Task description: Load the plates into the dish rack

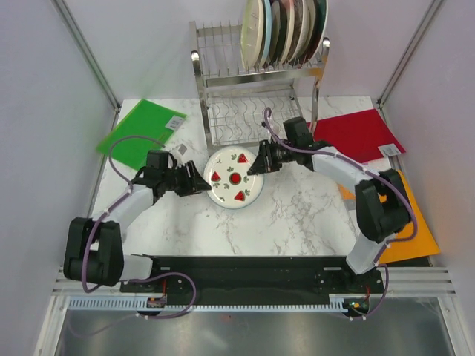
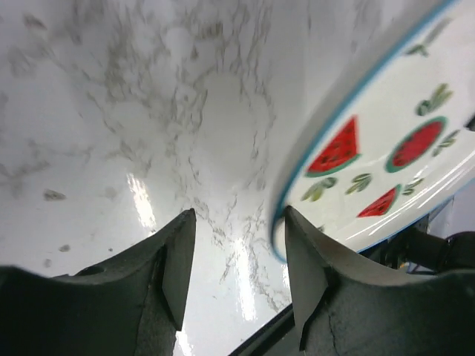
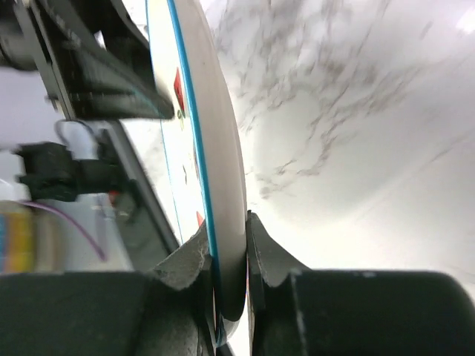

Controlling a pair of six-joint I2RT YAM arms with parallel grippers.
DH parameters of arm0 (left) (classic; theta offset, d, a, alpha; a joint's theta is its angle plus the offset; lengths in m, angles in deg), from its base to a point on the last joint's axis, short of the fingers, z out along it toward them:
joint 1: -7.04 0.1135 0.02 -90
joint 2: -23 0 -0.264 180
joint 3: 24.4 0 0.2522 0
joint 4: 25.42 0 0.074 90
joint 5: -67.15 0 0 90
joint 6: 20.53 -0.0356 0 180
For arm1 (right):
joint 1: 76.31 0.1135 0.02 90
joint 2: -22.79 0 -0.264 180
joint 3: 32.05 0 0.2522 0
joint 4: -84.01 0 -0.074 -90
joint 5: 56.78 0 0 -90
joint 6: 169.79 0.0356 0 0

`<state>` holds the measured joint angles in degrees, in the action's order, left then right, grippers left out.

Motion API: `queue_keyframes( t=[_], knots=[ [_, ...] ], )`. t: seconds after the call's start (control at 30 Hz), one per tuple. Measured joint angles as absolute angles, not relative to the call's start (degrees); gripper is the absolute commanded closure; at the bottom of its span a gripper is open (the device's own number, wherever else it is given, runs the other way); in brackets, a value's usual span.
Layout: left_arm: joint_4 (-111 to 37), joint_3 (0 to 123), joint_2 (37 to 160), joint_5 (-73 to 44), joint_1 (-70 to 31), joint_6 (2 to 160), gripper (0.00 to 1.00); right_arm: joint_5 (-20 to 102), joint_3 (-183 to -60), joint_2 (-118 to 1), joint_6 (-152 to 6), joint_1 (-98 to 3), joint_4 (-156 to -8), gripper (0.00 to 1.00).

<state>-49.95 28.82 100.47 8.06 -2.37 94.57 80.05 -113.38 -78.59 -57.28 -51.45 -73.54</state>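
A white plate with watermelon slices (image 1: 235, 178) hangs tilted just above the marble table between my two grippers. My right gripper (image 1: 257, 166) is shut on its right rim; in the right wrist view the blue-edged plate (image 3: 215, 111) is pinched edge-on inside the right gripper (image 3: 228, 226). At the plate's left rim, my left gripper (image 1: 199, 183) is open. In the left wrist view the plate (image 2: 378, 148) lies just beside one finger of the left gripper (image 2: 239, 216), and nothing is clamped. Several plates (image 1: 286, 30) stand upright on the top tier of the dish rack (image 1: 245, 104).
A green mat (image 1: 141, 130) lies at the back left. At the back right there is a red mat (image 1: 356, 133), and an orange mat (image 1: 415, 222) lies partly under the right arm. The rack's lower shelf (image 1: 245, 122) stands right behind the plate.
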Motion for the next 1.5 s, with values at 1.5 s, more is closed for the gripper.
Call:
queue_keyframes(
  t=[1.5],
  knots=[
    [-48.9, 21.4, 68.6, -7.7, 6.7, 84.5, 0.43, -9.1, -169.5, -84.9, -96.3, -26.9, -89.3, 1.00]
  ],
)
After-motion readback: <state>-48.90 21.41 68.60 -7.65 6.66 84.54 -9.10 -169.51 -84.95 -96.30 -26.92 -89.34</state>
